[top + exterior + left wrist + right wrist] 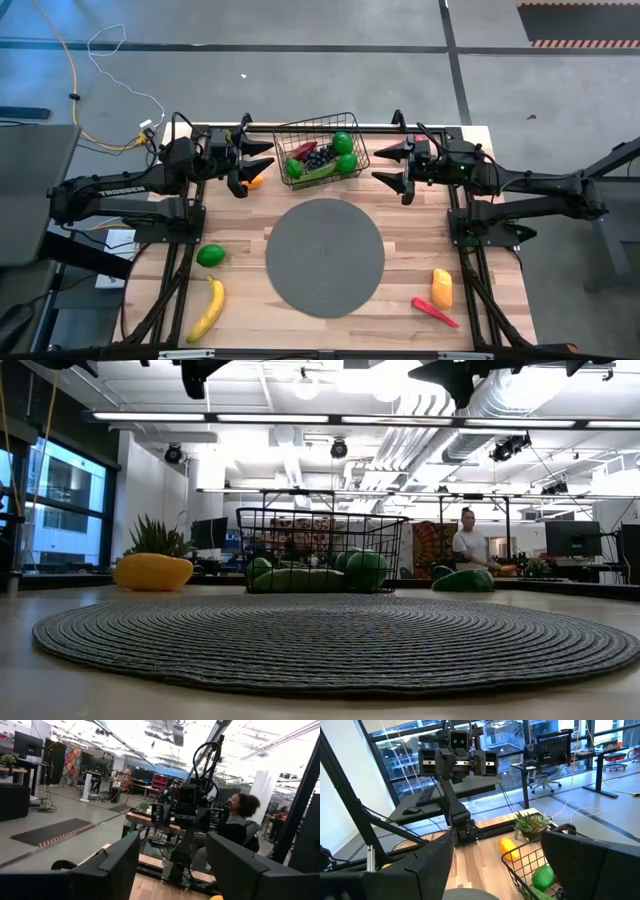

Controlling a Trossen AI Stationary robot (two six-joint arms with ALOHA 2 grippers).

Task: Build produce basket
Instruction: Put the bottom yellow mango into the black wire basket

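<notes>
The black wire-mesh basket (320, 150) stands at the table's far middle and holds green limes (343, 143), dark grapes (318, 157), a red chilli and a cucumber. It also shows in the low view (320, 550). My left gripper (258, 160) is open and empty, raised left of the basket. My right gripper (385, 165) is open and empty, raised right of the basket. A lime (211, 255) and a yellow banana (208, 308) lie at the near left. An orange-yellow piece (442, 288) and a red chilli (435, 312) lie at the near right.
A round grey woven mat (325, 257) lies on the table's middle. An orange piece (254, 183) lies under my left gripper, left of the basket. A person sits beyond the table in the left wrist view (239, 820).
</notes>
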